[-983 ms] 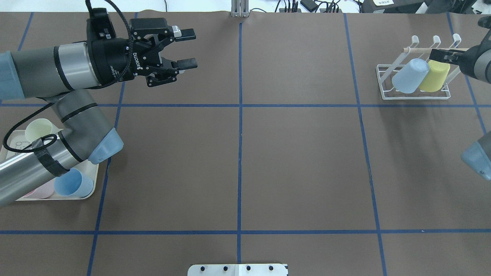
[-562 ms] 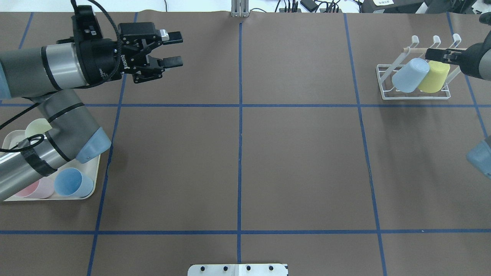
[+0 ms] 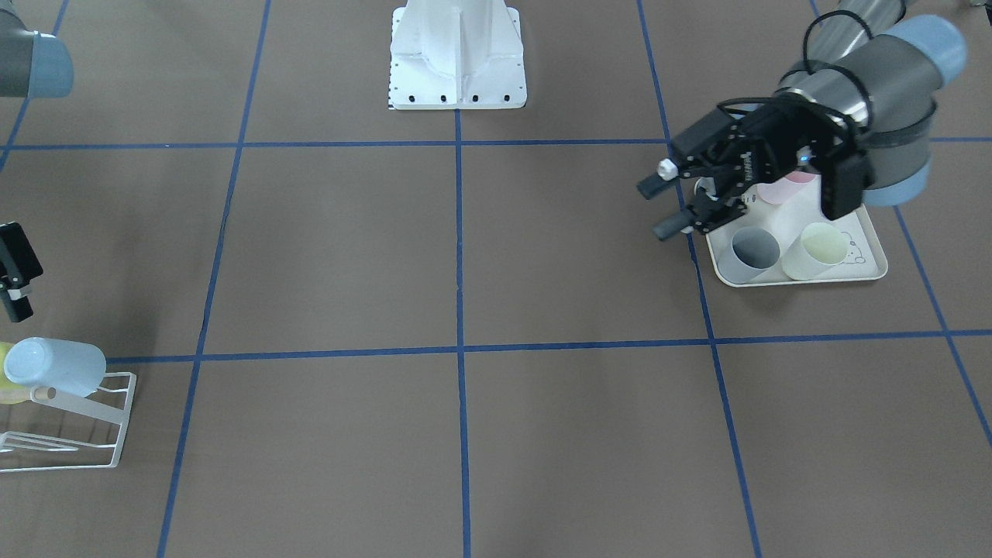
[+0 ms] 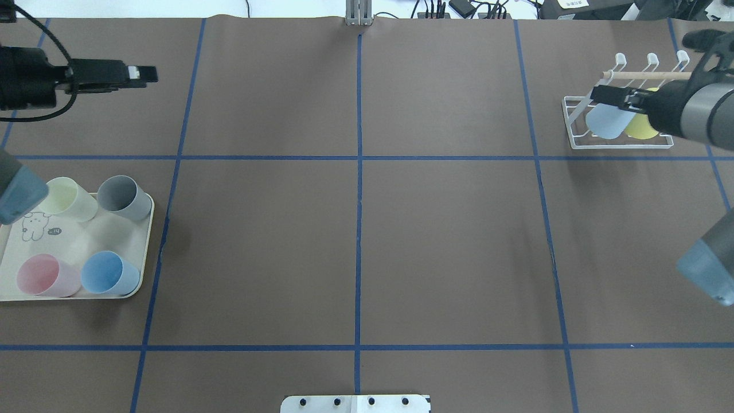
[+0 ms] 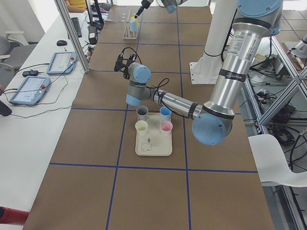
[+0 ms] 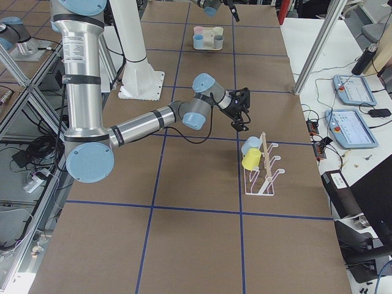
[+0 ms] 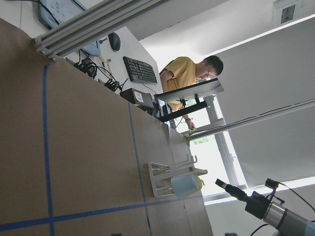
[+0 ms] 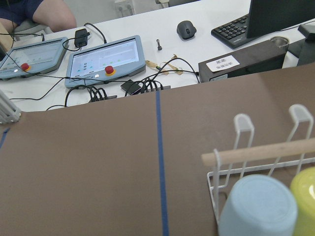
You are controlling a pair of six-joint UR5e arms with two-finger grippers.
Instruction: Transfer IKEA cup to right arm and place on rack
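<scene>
Four IKEA cups stand on a cream rabbit tray (image 4: 74,241): pale yellow (image 4: 66,198), grey (image 4: 120,198), pink (image 4: 43,275) and blue (image 4: 109,272). My left gripper (image 4: 149,73) is open and empty, held high beyond the tray; in the front view (image 3: 657,208) its fingers are spread. The white wire rack (image 4: 619,140) with its wooden dowel (image 4: 642,74) holds a light blue cup (image 4: 605,121) and a yellow cup (image 4: 642,127). My right gripper (image 4: 599,93) hovers over the light blue cup, open and empty; it also shows at the front view's left edge (image 3: 19,285).
The robot's white base (image 3: 457,54) is at the near middle edge. Blue tape lines divide the brown table. My right arm's elbow (image 4: 708,267) hangs over the right side. Keyboards, pendants and a seated person lie beyond the far edge.
My left arm has swung left and back, uncovering the tray and all its cups. My right gripper has moved left over the rack, to above the light blue cup.
</scene>
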